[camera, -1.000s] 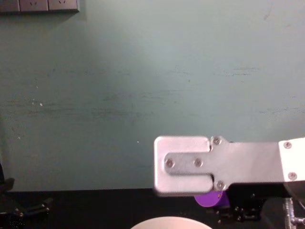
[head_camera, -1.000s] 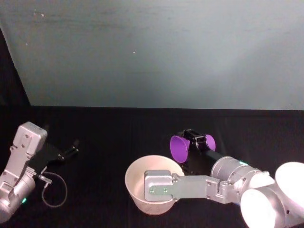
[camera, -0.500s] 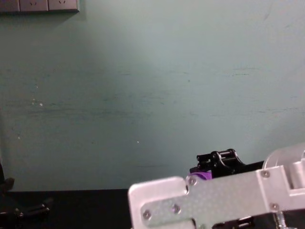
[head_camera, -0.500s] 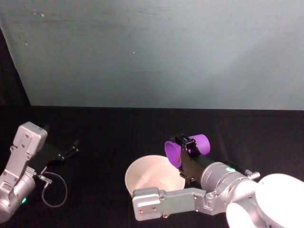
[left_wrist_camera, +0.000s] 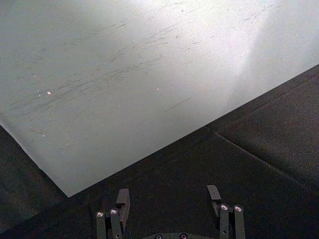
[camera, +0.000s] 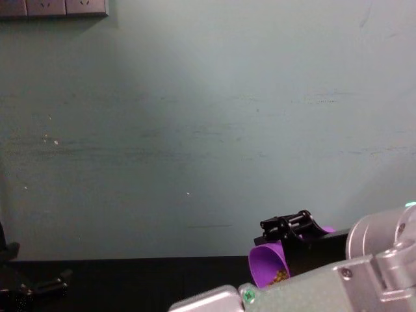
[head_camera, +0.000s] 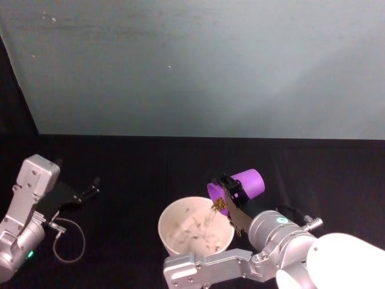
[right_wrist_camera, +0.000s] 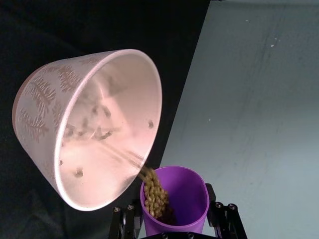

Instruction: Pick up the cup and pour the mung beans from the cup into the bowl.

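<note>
Beans (right_wrist_camera: 155, 196) stream from the tilted cup (head_camera: 248, 182), clamped in the fingers of the right gripper (right_wrist_camera: 173, 221), into the bowl (head_camera: 163, 238) at lower centre; the left gripper (left_wrist_camera: 168, 195) sits lower left, fingers wide.

Right hand (head_camera: 232, 192) clamped, tilted; left hand (left_wrist_camera: 169, 195) parked, spread

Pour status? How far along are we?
Done: the cup is lifted in the right pincer and tipped over the bowl; some beans lie in the bowl. In hand: beans stream from the cup's lip into it. Left: a clump inside the cup is yet to go. The left pincer sits open, parked at far left.
</note>
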Tool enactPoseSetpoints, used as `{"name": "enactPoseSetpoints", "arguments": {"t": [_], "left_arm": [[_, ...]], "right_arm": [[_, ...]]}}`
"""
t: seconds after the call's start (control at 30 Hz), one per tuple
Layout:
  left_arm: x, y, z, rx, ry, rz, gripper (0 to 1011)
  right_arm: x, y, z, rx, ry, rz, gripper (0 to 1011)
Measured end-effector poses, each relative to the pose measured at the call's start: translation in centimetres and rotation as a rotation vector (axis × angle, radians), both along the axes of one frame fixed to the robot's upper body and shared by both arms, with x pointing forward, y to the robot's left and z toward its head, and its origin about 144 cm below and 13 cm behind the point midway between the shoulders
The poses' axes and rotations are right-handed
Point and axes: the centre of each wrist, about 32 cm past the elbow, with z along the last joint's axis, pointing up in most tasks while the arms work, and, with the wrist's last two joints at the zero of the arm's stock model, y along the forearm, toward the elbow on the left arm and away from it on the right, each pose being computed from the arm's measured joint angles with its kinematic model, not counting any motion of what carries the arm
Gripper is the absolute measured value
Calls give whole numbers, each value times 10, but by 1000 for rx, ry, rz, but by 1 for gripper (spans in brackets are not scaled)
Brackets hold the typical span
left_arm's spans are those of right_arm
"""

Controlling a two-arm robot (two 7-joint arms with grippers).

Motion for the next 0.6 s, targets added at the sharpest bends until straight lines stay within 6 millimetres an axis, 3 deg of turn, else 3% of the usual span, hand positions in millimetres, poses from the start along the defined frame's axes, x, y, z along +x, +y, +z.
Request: {"name": "enactPoseSetpoints", "arguments": {"t": [0.6], "left_arm": [[0, 0, 0, 0, 0, 0, 1003]], "right_arm": [[-6, 10, -11, -143, -93, 36, 723]]}}
